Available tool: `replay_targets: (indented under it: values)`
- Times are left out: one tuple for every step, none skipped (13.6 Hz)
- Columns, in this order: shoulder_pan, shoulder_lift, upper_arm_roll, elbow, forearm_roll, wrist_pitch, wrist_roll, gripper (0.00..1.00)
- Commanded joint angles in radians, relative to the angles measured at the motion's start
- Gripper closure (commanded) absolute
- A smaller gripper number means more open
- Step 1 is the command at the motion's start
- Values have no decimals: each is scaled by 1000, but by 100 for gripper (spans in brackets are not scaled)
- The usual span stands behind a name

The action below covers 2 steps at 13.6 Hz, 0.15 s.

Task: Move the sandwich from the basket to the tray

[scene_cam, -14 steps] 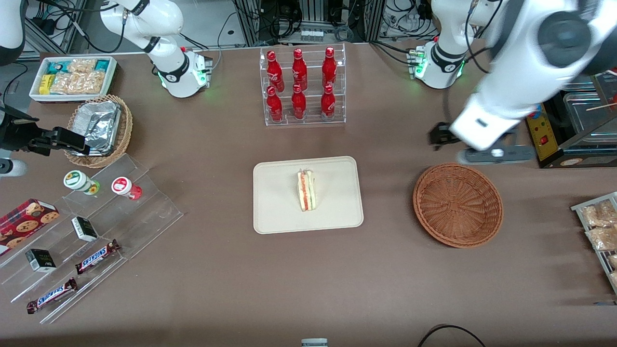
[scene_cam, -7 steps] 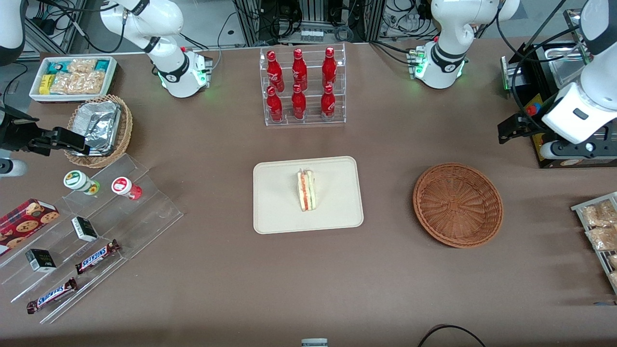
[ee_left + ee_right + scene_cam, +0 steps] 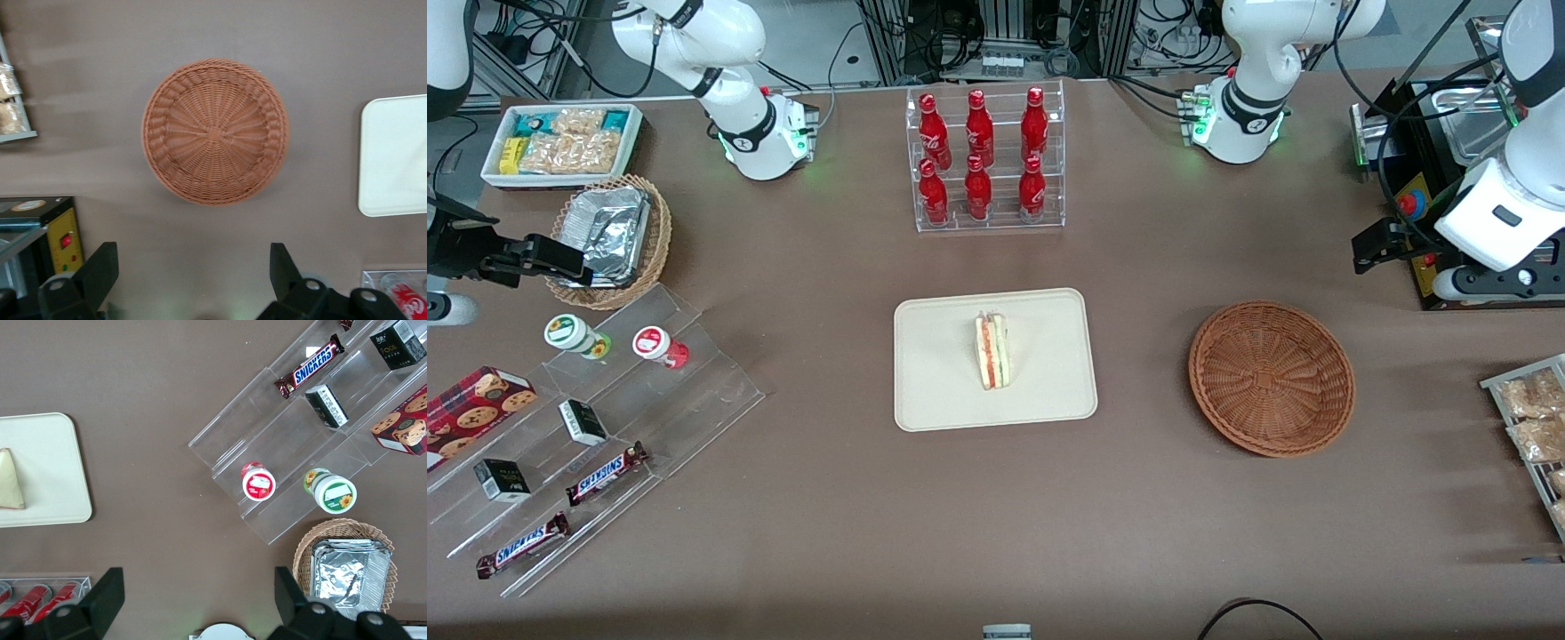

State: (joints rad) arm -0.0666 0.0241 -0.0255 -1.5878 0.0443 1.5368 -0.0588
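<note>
The sandwich (image 3: 993, 351), a pale wedge with red and green filling along its edge, lies in the middle of the cream tray (image 3: 938, 378). The right wrist view also shows the tray (image 3: 47, 467) and the sandwich (image 3: 10, 480). The round reddish-brown basket (image 3: 1272, 378) stands empty beside the tray, toward the working arm's end. My left gripper (image 3: 1371, 245) hangs above the table, farther from the front camera than the basket and nearer the table's end. In the left wrist view my gripper (image 3: 193, 273) is open with nothing between its fingers, and the basket (image 3: 215, 131) and a tray corner (image 3: 393, 157) show.
A clear rack of red bottles (image 3: 983, 160) stands farther back than the tray. A black box with a red button (image 3: 1416, 213) and a rack of snack packets (image 3: 1534, 418) sit at the working arm's end. Acrylic steps (image 3: 596, 418), a foil-filled tan basket (image 3: 609, 240) and a white bin (image 3: 560, 142) lie toward the parked arm's end.
The left arm has swung away from above the basket toward the working arm's end of the table, then nearly stopped. Sandwich, tray and basket have not moved.
</note>
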Motion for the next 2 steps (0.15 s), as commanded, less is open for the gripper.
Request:
replay_targets:
  values:
    - [1,7,-5,17,19,-7,24,0]
    - [1,5,-5,19,11,-7,22,0]
